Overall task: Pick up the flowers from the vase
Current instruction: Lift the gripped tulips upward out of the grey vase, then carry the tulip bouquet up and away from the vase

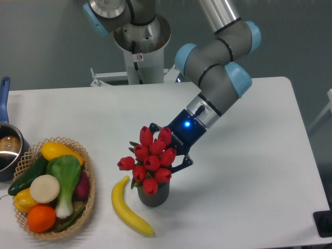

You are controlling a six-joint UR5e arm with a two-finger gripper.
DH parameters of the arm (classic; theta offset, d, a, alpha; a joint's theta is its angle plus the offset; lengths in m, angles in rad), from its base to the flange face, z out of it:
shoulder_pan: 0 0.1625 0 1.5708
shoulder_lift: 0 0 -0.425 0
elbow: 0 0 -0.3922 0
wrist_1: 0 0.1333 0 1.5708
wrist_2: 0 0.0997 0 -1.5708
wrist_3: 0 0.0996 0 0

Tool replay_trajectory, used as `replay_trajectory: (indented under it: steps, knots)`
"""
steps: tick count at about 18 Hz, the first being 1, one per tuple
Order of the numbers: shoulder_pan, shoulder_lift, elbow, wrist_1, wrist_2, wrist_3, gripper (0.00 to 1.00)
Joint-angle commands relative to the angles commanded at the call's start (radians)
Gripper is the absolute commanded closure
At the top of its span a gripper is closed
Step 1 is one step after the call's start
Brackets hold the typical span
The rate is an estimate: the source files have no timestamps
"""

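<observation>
The flowers (pixel 150 162), a bunch of red tulip buds with green leaves, stand in the vase (pixel 153 195), a small dark grey ribbed cup in the middle front of the white table (pixel 249 171). My gripper (pixel 166 147) reaches down from the upper right and sits right behind the top of the bunch. Its jaws are about half open, one dark finger (pixel 153 126) above the buds and the other finger (pixel 182 163) at their right side. The fingertips are hidden behind the buds. The bunch still sits in the vase.
A yellow banana (pixel 129 210) lies just left of the vase. A wicker basket (pixel 89 193) of vegetables and fruit stands at the front left. A steel pot (pixel 9 150) with a blue handle is at the left edge. The robot base (pixel 141 46) is at the back.
</observation>
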Motion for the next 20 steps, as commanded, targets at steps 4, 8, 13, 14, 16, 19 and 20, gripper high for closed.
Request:
replay_trajectory:
  steps: [4, 8, 13, 14, 16, 19, 20]
  knots:
    - [0.002, 0.031, 0.014, 0.000, -0.023, -0.023, 0.52]
    - [0.006, 0.071, 0.025, 0.000, -0.035, -0.045, 0.52]
    - [0.012, 0.074, 0.077, -0.002, -0.038, -0.089, 0.52]
    - [0.012, 0.074, 0.095, -0.002, -0.038, -0.109, 0.52]
    - [0.011, 0.074, 0.136, -0.002, -0.038, -0.162, 0.52]
    - [0.012, 0.072, 0.202, -0.002, -0.038, -0.228, 0.52]
    - [0.015, 0.074, 0.215, -0.002, -0.038, -0.242, 0.52]
